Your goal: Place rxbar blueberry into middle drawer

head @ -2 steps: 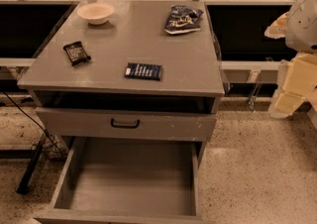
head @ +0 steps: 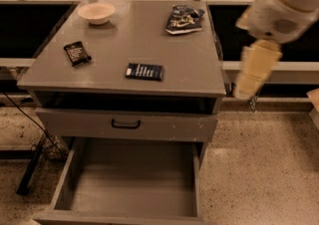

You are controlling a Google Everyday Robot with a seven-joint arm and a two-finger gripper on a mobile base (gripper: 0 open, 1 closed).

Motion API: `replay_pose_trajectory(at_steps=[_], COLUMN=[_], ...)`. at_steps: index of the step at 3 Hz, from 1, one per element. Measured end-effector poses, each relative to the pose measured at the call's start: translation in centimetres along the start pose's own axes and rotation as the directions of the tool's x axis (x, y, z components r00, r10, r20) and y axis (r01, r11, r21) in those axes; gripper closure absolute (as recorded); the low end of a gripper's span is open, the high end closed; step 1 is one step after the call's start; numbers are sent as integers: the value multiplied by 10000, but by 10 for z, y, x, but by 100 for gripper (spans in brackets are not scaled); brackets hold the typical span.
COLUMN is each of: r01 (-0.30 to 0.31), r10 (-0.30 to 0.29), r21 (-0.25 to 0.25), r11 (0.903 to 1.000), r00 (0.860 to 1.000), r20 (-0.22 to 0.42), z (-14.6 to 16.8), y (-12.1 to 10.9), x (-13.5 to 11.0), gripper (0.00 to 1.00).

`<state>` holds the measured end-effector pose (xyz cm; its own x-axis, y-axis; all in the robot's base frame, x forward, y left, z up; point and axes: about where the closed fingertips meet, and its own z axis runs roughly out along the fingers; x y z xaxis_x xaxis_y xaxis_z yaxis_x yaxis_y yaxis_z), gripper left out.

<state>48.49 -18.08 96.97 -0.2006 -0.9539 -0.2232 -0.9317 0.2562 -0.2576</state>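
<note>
The rxbar blueberry (head: 144, 71), a flat dark navy bar with rows of white text, lies on the grey cabinet top (head: 134, 40) near its front middle. The middle drawer (head: 129, 189) is pulled out below, and its bare grey floor holds nothing. My gripper (head: 251, 72), a cream part hanging from the white arm (head: 284, 5), hovers off the cabinet's right edge. It is well right of the bar and holds nothing that I can see.
A black wrapper bar (head: 77, 53) lies at the left of the top, a white bowl (head: 96, 12) at the back left, and a wrinkly blue snack bag (head: 184, 19) at the back right. A shut drawer front with a black handle (head: 125, 124) sits above the open drawer.
My arm and gripper have moved left, closer to the cabinet's right edge. The bar and the other objects have not moved.
</note>
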Motion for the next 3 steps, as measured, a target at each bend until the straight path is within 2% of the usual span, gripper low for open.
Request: replay_pose_trajectory(at_steps=[2,3], r01=[639,1232], r10=[-624,-1182], r21=[-618,-1323], r11=[9960,9835], r00=[9977,9920], r20=[260,454], z=[73,134], y=[-58,-77], x=[-98,-171], gripper=[0,0])
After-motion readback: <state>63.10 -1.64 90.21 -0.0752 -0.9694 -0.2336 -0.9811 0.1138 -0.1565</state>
